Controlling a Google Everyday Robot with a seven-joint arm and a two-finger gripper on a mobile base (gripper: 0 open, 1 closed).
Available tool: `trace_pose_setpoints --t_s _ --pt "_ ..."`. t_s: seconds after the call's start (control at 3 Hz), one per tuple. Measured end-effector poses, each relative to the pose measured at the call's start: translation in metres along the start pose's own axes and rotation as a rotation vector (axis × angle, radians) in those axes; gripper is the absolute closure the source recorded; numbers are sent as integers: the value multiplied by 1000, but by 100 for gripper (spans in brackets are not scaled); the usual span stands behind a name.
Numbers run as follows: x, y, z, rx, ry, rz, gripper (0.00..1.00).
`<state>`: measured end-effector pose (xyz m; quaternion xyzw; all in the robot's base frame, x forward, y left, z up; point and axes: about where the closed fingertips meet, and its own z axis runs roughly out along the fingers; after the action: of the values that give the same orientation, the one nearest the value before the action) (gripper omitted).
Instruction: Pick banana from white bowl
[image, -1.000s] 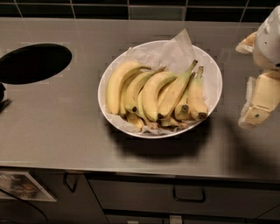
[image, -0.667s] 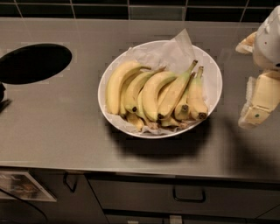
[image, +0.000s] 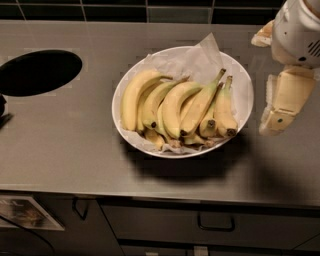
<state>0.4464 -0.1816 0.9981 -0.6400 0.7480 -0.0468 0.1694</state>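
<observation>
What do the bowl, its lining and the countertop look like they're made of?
The white bowl looks like glazed ceramic, perhaps plastic: smooth, glossy rim. Its lining seems thin paper: creased, a corner standing up. The countertop looks like brushed metal: grey, dull sheen. The tool hangs right of the bowl.

Brushed metal counter (image: 75, 145), glossy white bowl (image: 117, 107), matt plastic gripper (image: 276, 120).
Counter smooth, dull sheen. Bowl lined with crinkled white paper (image: 200, 55). Skin of the banana (image: 200, 107) smooth, faintly waxy. Gripper, hanging just right of the bowl: cream hard plastic. Wall tiles (image: 115, 12) dark, glossy.
</observation>
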Motion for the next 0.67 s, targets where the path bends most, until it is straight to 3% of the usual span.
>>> trace_pose_setpoints --t_s 0.33,0.67 --pt "0 0 0 0 0 0 0" --pt "-12 -1 15 -32 -9 41 0"
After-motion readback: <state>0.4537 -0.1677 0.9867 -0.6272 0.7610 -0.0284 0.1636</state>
